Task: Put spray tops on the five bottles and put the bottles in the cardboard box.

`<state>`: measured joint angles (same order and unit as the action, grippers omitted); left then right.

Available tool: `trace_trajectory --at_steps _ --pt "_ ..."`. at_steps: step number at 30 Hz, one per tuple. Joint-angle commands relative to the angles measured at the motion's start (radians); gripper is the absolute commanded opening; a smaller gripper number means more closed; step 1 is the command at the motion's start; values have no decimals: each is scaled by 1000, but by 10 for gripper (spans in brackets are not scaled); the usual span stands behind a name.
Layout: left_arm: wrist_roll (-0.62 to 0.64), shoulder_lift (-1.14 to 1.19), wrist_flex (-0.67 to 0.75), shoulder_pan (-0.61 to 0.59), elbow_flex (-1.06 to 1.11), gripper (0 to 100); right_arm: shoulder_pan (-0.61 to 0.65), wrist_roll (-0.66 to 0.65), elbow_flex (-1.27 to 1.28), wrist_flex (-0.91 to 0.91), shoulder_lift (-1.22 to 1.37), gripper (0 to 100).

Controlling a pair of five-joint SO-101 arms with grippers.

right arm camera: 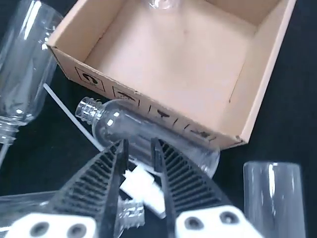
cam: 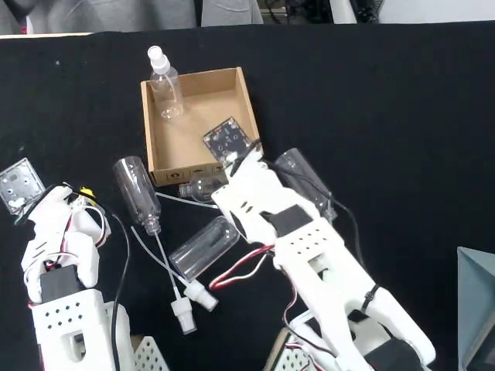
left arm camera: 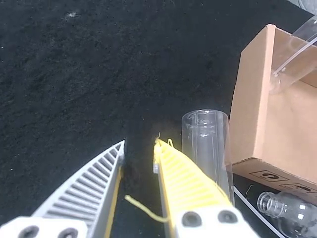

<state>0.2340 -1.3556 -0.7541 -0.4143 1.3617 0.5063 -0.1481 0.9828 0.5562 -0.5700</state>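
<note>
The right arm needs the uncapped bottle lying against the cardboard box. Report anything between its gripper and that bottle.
Only the white spray top and the neck of another clear bottle, on the table below the right gripper. The bottle lies just beyond it, against the cardboard box's front wall, with nothing else between.

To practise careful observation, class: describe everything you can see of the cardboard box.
The cardboard box is brown, square, shallow and open-topped. It sits flat on the black table and has small printed symbols on its near outer wall. One clear bottle with a spray top sits in a far corner, and an uncapped bottle lies along the near wall outside.
</note>
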Motion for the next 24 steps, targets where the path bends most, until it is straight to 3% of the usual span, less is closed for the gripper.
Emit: trace_trajectory --at_steps 1,5,11,17,24 --pt "-3 -18 18 -10 -30 87 -28 69 -148 160 -51 150" --pt "-3 -18 18 -10 -30 87 -29 106 -249 345 -51 221" --pt "-3 -18 18 -10 -28 87 -29 110 -358 532 -51 223" --pt "-3 -18 18 -10 -28 87 -61 106 -375 624 -53 223" --pt "-3 -18 18 -10 -28 87 -201 87 -374 687 -53 223"
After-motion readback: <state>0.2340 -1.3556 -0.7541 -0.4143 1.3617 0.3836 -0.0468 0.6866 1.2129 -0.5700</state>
